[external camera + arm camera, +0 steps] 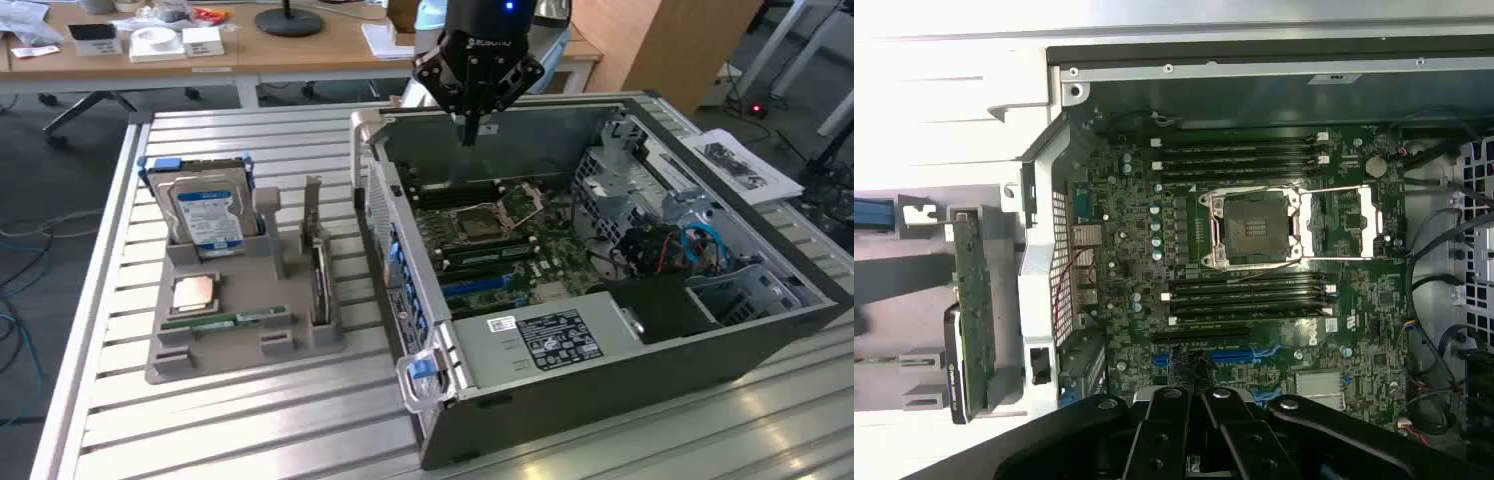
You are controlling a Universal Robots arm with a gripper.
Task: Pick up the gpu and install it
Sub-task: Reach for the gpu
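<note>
Overhead first: slatted metal bench (200, 420) carries everything. The biggest item is the computer case (601, 390), laid on its side with the panel off. I judge this is so the motherboard (494, 240) faces up and a card can be pushed straight down into it. CPU socket open and empty, memory slots bare, blue expansion slots (481, 285) free at the board's near end.

Grey parts holder (200, 350) sits on the bench just beside the case, on the exterior view's left. It keeps each part in its own recess, probably so each can be found at a fixed spot.

Gripper (467, 135) hangs over the inside of the case, above the motherboard. Jaws pressed together, pinching nothing. It is well apart from the holder, and nothing in the case is touched.

Hard drive (207, 215), blue label, stands upright at the holder's far end.

The gpu (318, 270) stands on its long edge in a slot on the side of the holder nearest the case. It is upright, with its top edge free, and that pose likely offers the card to a top-down pinch. In the wrist view its green board face shows just outside the case wall. Not yet picked up.

CPU chip (196, 292) lies flat in its recess mid-holder.

RAM stick (227, 321), narrow and green, lies flat at the holder's near end.
</note>
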